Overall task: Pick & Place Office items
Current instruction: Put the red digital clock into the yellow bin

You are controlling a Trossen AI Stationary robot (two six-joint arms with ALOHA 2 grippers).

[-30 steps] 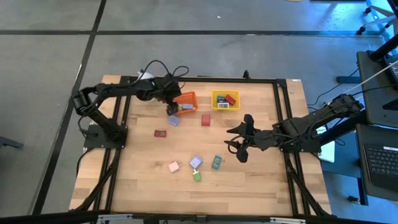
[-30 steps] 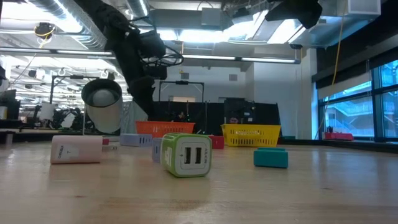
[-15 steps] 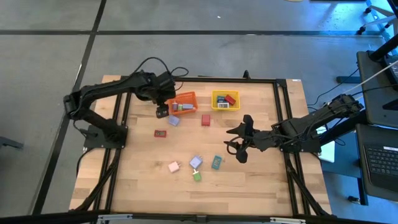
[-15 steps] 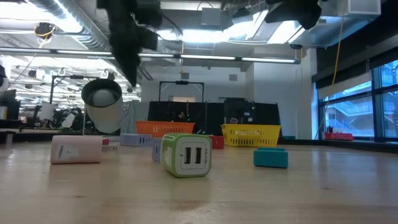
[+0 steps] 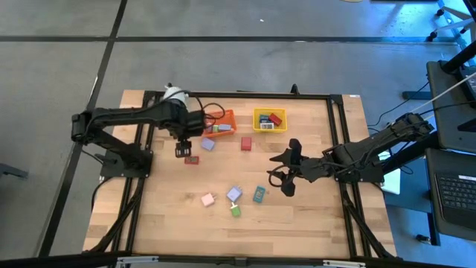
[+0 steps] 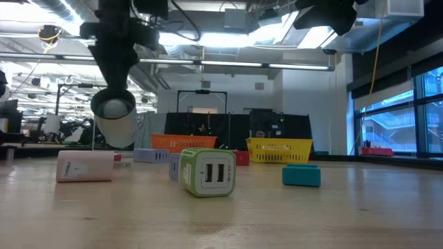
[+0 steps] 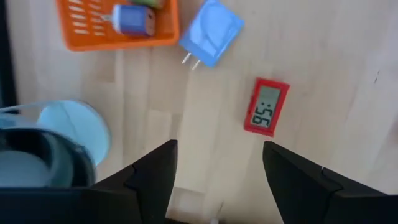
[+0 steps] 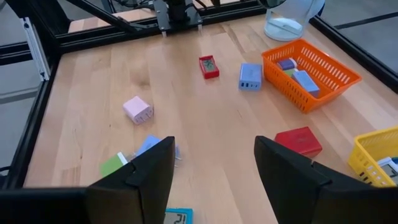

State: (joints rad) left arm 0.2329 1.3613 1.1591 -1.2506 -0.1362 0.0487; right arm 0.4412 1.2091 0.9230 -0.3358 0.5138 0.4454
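Observation:
Small office items lie scattered on the wooden table: a red clock [image 5: 192, 159] [image 7: 267, 107], a blue plug adapter [image 5: 207, 144] [image 7: 211, 32], a red block [image 5: 246, 143], and pink [image 5: 207, 199], lilac [image 5: 234, 194], teal [image 5: 259, 195] and green [image 5: 236, 211] [image 6: 206, 171] pieces. My left gripper [image 5: 182, 151] [image 7: 217, 155] hangs open and points down over bare wood just left of the red clock. My right gripper [image 5: 281, 179] [image 8: 213, 155] hovers open right of the teal piece. Neither holds anything.
An orange mesh bin [image 5: 222, 123] and a yellow one [image 5: 269, 119], each with a few items inside, stand at the far edge. A white cylinder [image 5: 174, 94] stands at the far left. A black frame [image 5: 338, 149] borders the table. Bare wood lies along the near edge.
My left gripper has swung away from the orange bin, toward the table's left and near edges, rising and tipping until it points straight down beside the red clock. The items on the table have not moved.

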